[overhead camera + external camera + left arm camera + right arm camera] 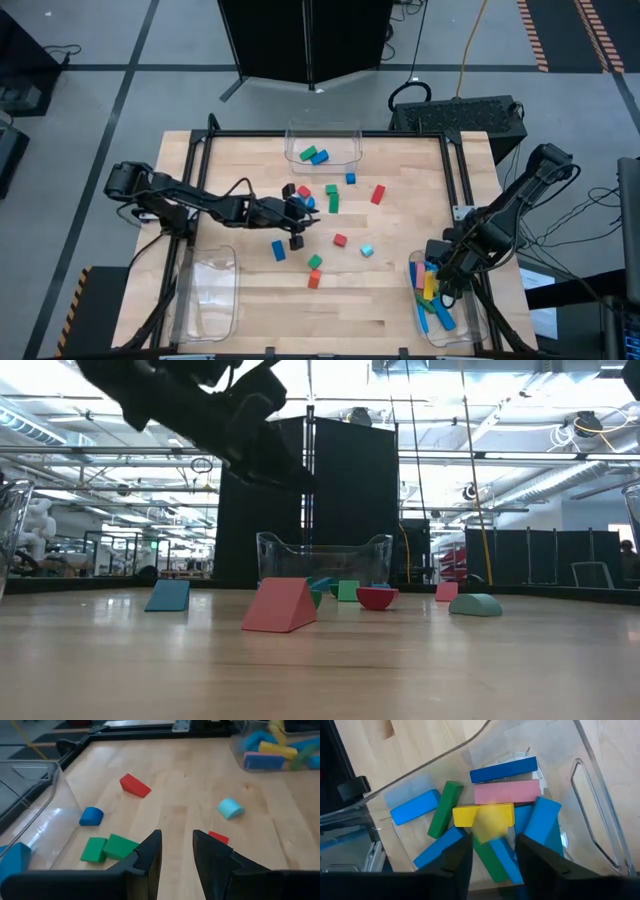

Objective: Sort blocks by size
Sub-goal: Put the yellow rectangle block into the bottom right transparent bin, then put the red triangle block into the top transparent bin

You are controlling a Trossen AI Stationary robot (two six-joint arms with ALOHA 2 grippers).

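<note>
Small blocks lie scattered mid-table: a red wedge (134, 785), a blue piece (91, 816), two green ones (107, 847), a cyan half-round (230, 808) and a small red one (218, 838). My left gripper (297, 232) (175, 857) hovers open over the table's middle, nothing between its fingers. My right gripper (441, 272) (492, 852) points down into the near-right clear bin (470, 325), open above a pile of long bars. A yellow block (482, 815), blurred, is falling onto a yellow bar, a pink bar (507, 792), blue bars (504, 769) and green ones (445, 807).
A clear bin (322, 145) at the far edge holds blue and green pieces. Another clear bin (210, 295) stands at the near left. A black frame (455, 180) edges the tabletop. In the low view a pink wedge (280, 605) lies nearest, under a dark arm (200, 410).
</note>
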